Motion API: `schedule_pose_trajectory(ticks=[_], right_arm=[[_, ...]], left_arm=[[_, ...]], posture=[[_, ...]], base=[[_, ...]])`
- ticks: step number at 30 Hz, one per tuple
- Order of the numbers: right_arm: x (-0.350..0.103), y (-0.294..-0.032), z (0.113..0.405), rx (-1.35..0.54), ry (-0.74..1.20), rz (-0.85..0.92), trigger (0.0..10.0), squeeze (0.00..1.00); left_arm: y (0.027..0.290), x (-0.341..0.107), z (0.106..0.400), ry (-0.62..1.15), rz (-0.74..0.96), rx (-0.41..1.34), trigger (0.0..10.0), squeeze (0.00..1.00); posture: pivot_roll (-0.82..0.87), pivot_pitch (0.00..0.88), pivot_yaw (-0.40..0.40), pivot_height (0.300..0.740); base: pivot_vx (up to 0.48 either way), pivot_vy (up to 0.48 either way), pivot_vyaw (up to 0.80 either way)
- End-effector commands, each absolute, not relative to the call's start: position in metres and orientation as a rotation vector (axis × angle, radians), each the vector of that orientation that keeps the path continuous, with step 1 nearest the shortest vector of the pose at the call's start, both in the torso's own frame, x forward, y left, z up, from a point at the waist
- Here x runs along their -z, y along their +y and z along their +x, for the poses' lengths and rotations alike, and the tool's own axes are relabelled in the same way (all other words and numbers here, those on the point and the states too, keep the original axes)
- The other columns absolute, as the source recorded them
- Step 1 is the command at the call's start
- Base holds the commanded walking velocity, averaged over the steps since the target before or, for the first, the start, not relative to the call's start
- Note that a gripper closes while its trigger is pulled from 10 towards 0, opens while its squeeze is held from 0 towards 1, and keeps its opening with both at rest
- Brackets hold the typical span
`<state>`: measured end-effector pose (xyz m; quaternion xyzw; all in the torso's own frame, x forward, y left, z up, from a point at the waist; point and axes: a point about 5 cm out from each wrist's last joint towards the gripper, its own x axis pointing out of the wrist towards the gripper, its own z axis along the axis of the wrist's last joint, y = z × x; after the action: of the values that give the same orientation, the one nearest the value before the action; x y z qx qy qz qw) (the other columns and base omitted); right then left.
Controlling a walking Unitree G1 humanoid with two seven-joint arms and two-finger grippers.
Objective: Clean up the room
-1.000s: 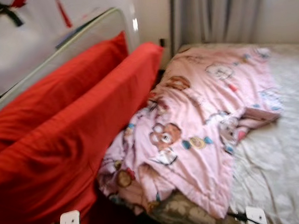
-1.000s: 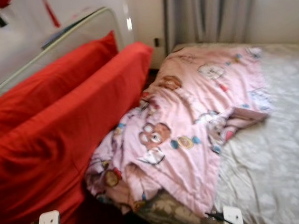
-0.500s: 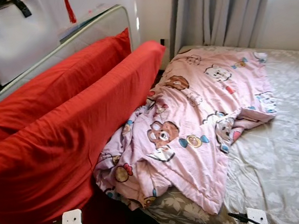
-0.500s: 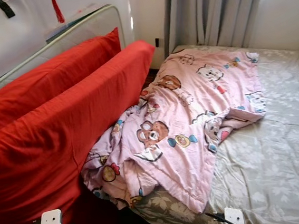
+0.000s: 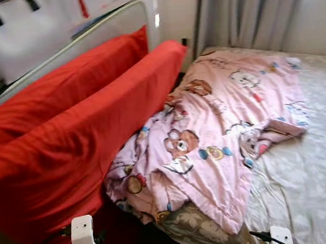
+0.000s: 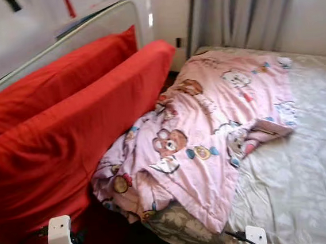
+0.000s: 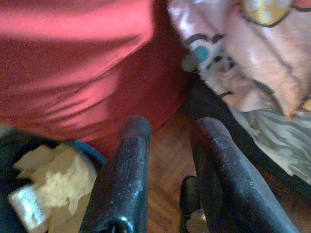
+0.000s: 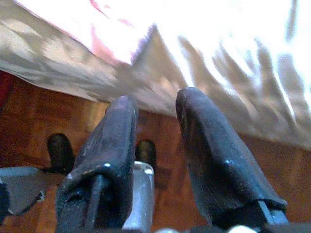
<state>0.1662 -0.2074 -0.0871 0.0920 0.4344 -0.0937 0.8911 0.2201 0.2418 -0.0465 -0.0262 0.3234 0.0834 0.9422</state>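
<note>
Blanket [image 5: 222,133] lies bunched on the bed [image 5: 307,177], its near corner hanging off the edge. Your left gripper [image 7: 167,160] and right gripper [image 8: 155,145] hang low by that edge, fingers a little apart, holding nothing. Grab thin cloth and it may slip. Beyond the blanket, red cushions [image 5: 88,123] could tip over.

Matt red cloth pillows [image 5: 67,143], printed cotton quilt [image 5: 210,135]

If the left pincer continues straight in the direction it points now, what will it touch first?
Probably the red cushion; the left pincer, open, aims there. Depth is unclear.
</note>
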Motion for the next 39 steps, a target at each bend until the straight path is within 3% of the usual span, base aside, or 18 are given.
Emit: schedule_pose_trajectory(ticks=[1,9,16,26,28,30,39], right_arm=[[0.088,-0.209,0.164,0.199,0.900,0.191,10.0,0.00],[0.087,-0.210,0.165,0.186,0.893,0.181,10.0,0.00],[0.087,-0.210,0.164,0.183,0.889,0.187,10.0,0.00],[0.083,-0.212,0.168,0.191,0.805,0.197,10.0,0.00],[0.061,-0.201,0.209,0.143,0.659,0.177,10.0,0.00],[0.048,-0.194,0.229,0.114,0.582,0.157,10.0,0.00],[0.024,-0.196,0.250,0.115,0.377,0.168,10.0,0.00]], left_arm=[[0.241,0.045,0.221,0.639,-0.067,-0.170,10.0,0.00],[0.235,0.045,0.223,0.631,-0.073,-0.153,10.0,0.00],[0.236,0.043,0.225,0.609,-0.072,-0.154,10.0,0.00],[0.234,0.012,0.258,0.408,-0.061,-0.113,10.0,0.00],[0.230,0.006,0.264,0.363,-0.067,-0.096,10.0,0.00],[0.228,0.002,0.266,0.332,-0.064,-0.080,10.0,0.00],[0.219,-0.018,0.269,0.156,-0.026,-0.017,10.0,0.00]], posture=[[0.05,0.000,0.007,0.740],[0.05,0.000,0.001,0.740],[0.05,0.000,-0.003,0.740],[0.04,0.000,-0.006,0.740],[0.03,0.000,-0.008,0.740],[0.03,0.000,-0.009,0.740],[0.03,0.000,-0.019,0.740]], base=[[0.000,0.000,0.00],[0.000,0.000,0.00],[0.000,0.000,0.76],[0.000,0.000,0.00],[0.000,0.000,0.00],[0.000,0.000,0.00],[0.000,0.000,0.00]])
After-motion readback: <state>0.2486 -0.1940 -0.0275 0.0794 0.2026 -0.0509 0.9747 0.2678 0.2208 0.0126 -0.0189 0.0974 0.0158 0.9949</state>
